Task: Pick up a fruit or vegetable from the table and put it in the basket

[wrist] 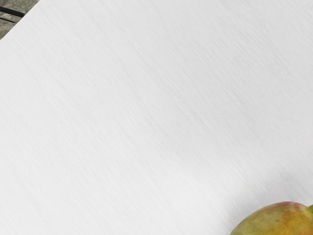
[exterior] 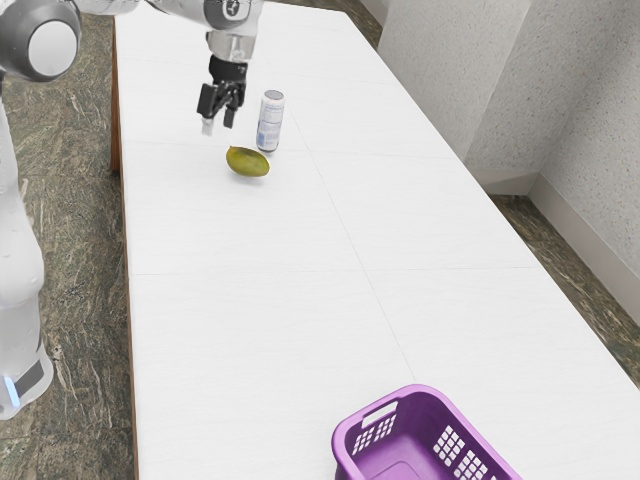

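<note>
So the mango (exterior: pixel 248 162) is lying on the worktop (exterior: pixel 250 300), just beside an upright can (exterior: pixel 270 121), no idea what's in that. Looks like we're at the lining-up-the-grab stage: pincer (exterior: pixel 218 122) is up near it, spread apart with nothing in it. I'd shift over the fruit, drop, then squeeze. Purple basket (exterior: pixel 420 389) is well apart, partly cut off, so can't vouch for all its contents.

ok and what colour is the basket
The basket is purple, rim and inside alike; the exterior view shows it best.
</note>
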{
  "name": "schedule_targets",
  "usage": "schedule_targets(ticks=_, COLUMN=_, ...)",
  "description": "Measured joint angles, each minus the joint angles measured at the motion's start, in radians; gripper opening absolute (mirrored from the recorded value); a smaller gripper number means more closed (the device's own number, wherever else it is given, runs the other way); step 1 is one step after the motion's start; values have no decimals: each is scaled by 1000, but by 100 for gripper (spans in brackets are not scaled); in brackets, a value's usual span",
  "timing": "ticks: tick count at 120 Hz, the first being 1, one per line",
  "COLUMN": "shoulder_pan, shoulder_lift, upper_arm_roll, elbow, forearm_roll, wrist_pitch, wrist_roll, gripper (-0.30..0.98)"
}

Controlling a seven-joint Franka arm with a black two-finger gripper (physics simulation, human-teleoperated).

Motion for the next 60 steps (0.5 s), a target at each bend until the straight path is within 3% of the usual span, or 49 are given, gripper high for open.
schedule_targets(ticks=21, shoulder_pan=-40, shoulder_lift=31, upper_arm_roll=-6, elbow=8, forearm_roll=-35, wrist_pitch=66, wrist_roll=110, gripper=69)
schedule_targets(ticks=42, shoulder_pan=-4, shoulder_lift=115, upper_arm_roll=-3, elbow=63, forearm_roll=-85, wrist_pitch=112, wrist_roll=199, gripper=69)
schedule_targets(ticks=60, shoulder_pan=17, shoulder_lift=152, upper_arm_roll=0, elbow=87, forearm_roll=-193, wrist_pitch=138, wrist_roll=200, gripper=69)
